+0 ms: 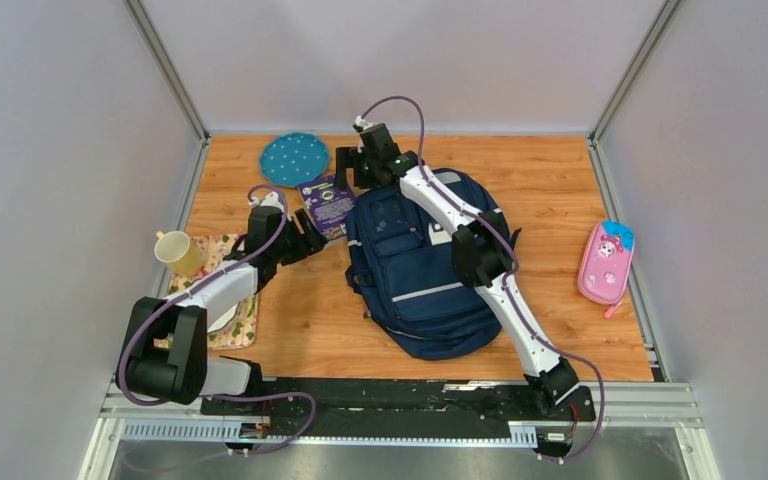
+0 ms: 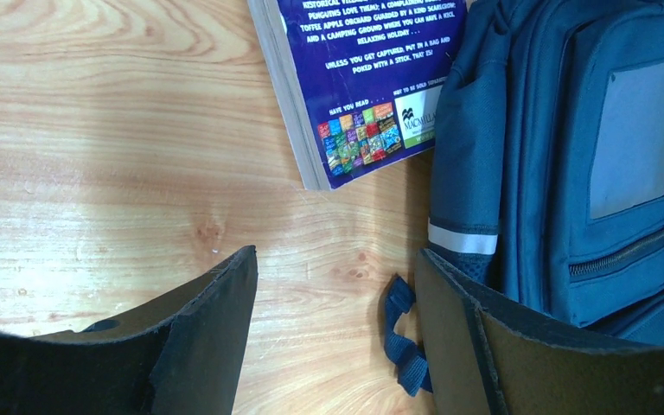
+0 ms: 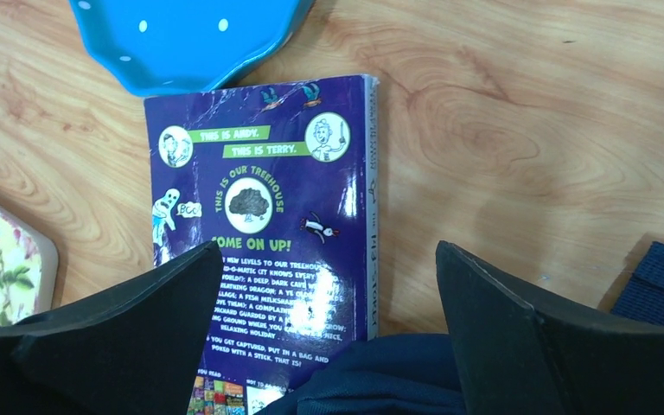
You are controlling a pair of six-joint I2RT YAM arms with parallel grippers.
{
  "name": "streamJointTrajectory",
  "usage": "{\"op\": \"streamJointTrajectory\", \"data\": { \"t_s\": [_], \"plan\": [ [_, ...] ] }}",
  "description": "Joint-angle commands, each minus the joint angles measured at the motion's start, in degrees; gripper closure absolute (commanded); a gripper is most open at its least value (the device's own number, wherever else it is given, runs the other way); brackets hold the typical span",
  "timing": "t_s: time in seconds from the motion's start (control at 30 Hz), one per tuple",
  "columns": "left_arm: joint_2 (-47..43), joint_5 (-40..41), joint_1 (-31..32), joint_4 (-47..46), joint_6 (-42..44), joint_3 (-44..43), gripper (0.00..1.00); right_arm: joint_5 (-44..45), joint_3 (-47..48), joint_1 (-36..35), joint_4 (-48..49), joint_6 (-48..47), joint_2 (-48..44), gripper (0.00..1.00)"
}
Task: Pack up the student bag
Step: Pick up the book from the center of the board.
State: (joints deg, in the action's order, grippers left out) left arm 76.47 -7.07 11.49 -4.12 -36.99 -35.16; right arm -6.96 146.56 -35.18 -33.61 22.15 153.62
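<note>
A pale-walled booth encloses a wooden worktop [image 1: 560,200], read here as a clock with 12 at the far wall.

The student bag [image 1: 415,275], one only, lies flat at the centre. Its front pockets face up, its long axis runs from 12 to 6, and its top is toward 12. I cannot tell whether its main opening is unzipped.

One floral mat [image 1: 243,328] lies at 8 with one yellow mug [image 1: 177,252] on its far left corner. One blue dotted plate [image 1: 293,158] sits at 11. One purple book [image 1: 328,203] lies between the plate and the bag, its long axis also near 12 to 6, and the bag's fabric overlaps its near right corner. One pink pencil case [image 1: 605,263] lies well apart at 3.

The right arm stretches across the bag. The right fingers [image 3: 527,346] are spread wide and grip nothing, hovering by the book's far right corner with the bag's top corner just beside them toward 5. The left fingers [image 2: 199,337] also stand apart and empty over bare wood, with the bag's side and a loose strap at their 3 and the book's near end at 12.

The right fingers look nearer to both the book and the top of the bag. A grasp would likely go across the book's short width.
</note>
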Motion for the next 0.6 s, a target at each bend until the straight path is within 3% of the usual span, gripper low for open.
{"op": "streamJointTrajectory", "data": {
  "t_s": [0.0,0.27,0.57],
  "plan": [
    [-0.09,1.01,-0.59,-2.99,-0.53,0.09,0.25,-6.83,2.23,-0.59,-5.41,0.7,3.87,0.04],
    [2.55,-0.3,-4.01,-3.0,0.87,0.78,0.25,-13.34,1.09,-2.96,-6.74,1.05,3.97,0.07],
    [1.23,-3.04,-8.23,-5.64,-0.45,5.98,0.25,-16.07,-1.54,-7.18,-6.39,2.37,2.56,0.26]
  ]
}}
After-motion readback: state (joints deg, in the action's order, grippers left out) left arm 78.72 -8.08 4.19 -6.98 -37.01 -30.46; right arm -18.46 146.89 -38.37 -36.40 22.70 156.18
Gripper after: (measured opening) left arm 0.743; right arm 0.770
